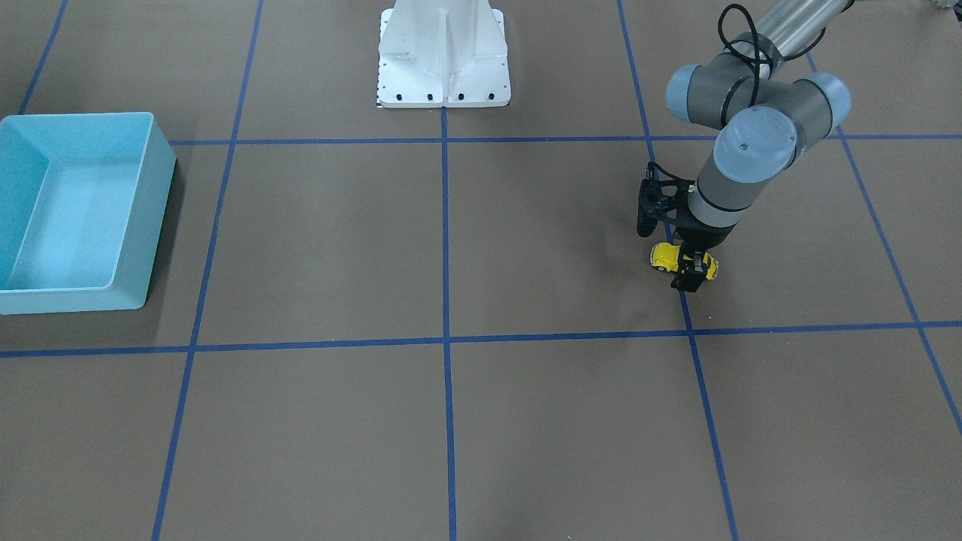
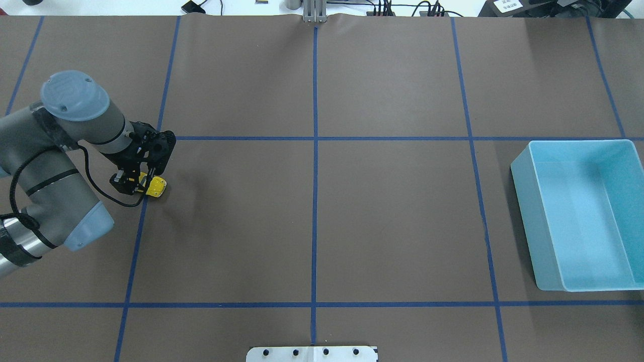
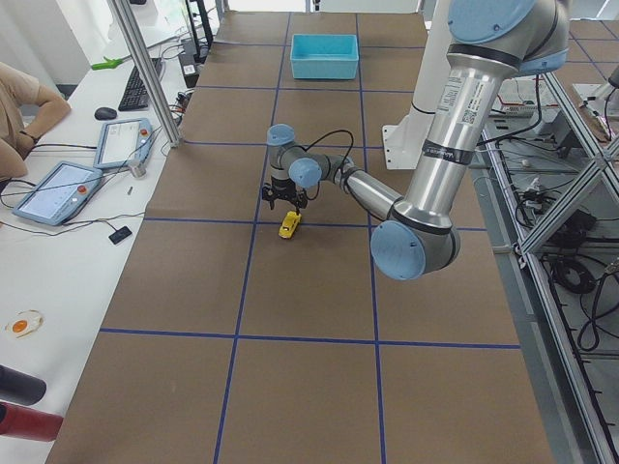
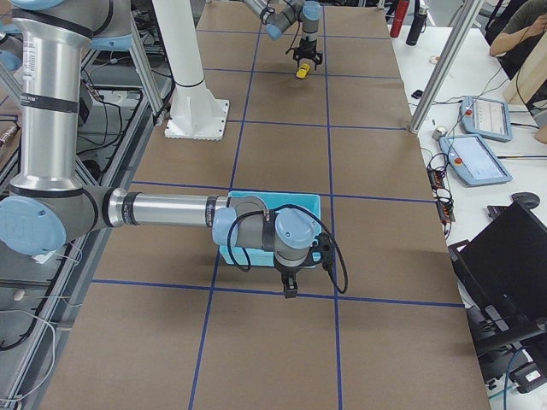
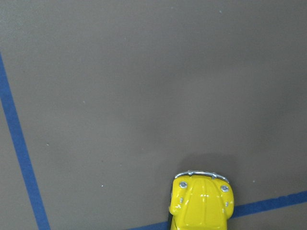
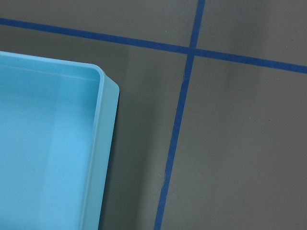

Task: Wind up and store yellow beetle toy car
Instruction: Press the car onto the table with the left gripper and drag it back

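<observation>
The yellow beetle toy car [image 1: 663, 256] sits on the brown table on a blue tape line, at my left side. My left gripper [image 1: 690, 272] comes straight down over it, with its black fingers open above the car's body. In the overhead view the car [image 2: 157, 187] sticks out from under the gripper [image 2: 135, 184]. The left wrist view shows only the car's front and silvery bumper [image 5: 204, 206] at the bottom edge. My right gripper [image 4: 288, 290] hangs just past the blue bin [image 4: 256, 200]; I cannot tell whether it is open or shut.
The blue bin [image 2: 523, 211] stands open and empty at the far right of the table, and its corner shows in the right wrist view [image 6: 48, 143]. The white robot base [image 1: 443, 68] stands at mid-table. Blue tape lines grid the brown surface.
</observation>
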Available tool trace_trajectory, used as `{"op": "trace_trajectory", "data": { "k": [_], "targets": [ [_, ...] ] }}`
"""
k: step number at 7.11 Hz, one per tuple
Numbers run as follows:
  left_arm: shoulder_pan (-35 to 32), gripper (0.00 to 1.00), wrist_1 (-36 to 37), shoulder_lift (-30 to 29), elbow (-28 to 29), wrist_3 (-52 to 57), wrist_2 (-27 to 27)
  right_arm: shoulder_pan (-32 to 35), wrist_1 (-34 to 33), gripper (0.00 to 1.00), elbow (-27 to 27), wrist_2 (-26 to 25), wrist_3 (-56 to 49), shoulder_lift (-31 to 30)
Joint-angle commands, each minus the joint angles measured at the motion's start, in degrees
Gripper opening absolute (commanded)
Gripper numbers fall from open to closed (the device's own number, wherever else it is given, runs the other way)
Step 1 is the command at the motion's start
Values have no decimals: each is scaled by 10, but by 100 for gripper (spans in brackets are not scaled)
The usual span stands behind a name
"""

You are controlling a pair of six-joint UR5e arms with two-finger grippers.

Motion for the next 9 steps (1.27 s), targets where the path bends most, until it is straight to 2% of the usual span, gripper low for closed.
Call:
{"op": "trace_trajectory", "data": {
  "k": [1, 5, 9],
  "targets": [
    [3, 100, -5, 2, 5, 1, 1, 0, 0, 100, -1, 0, 0, 1],
    [12, 98, -21, 2, 1, -28, 9, 0, 0, 100, -2, 1, 0, 1],
    [31, 98, -46, 31, -13, -31, 26, 0, 0, 100, -2, 1, 0, 1]
  ]
}}
